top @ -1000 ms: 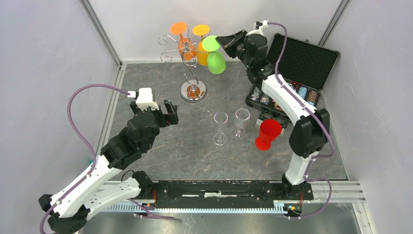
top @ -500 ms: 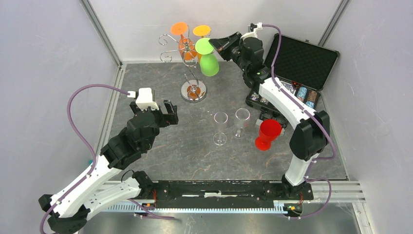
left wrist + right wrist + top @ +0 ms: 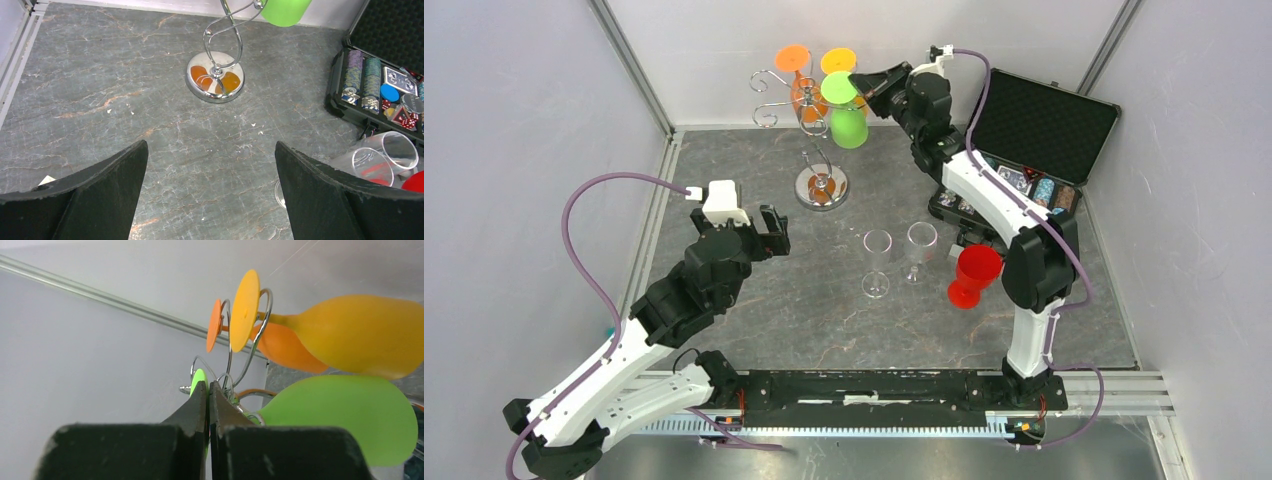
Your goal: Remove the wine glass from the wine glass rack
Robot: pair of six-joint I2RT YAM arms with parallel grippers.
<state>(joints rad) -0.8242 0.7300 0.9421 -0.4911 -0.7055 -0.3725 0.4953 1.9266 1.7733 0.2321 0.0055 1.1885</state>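
Observation:
The silver wine glass rack [image 3: 821, 186] stands at the back of the table, its round base [image 3: 215, 83] showing in the left wrist view. An orange glass [image 3: 796, 80] and a yellow glass [image 3: 837, 66] hang upside down from its scroll arms. A green wine glass [image 3: 848, 125] hangs upside down just right of the stem. My right gripper [image 3: 858, 80] is shut on the edge of its foot [image 3: 199, 380], next to the rack's wire loops [image 3: 228, 382]. Whether the green glass rests on an arm I cannot tell. My left gripper [image 3: 211, 145] is open and holds nothing, high over the table.
Two clear glasses [image 3: 877, 262] [image 3: 921, 250] and a red goblet [image 3: 974, 275] stand mid-table, right of centre. An open black case [image 3: 1034, 130] with poker chips lies at the back right. White walls close in the back and both sides.
My right gripper has carried the green glass to the left, closer to the rack's stem and the other two glasses. The left arm has not moved.

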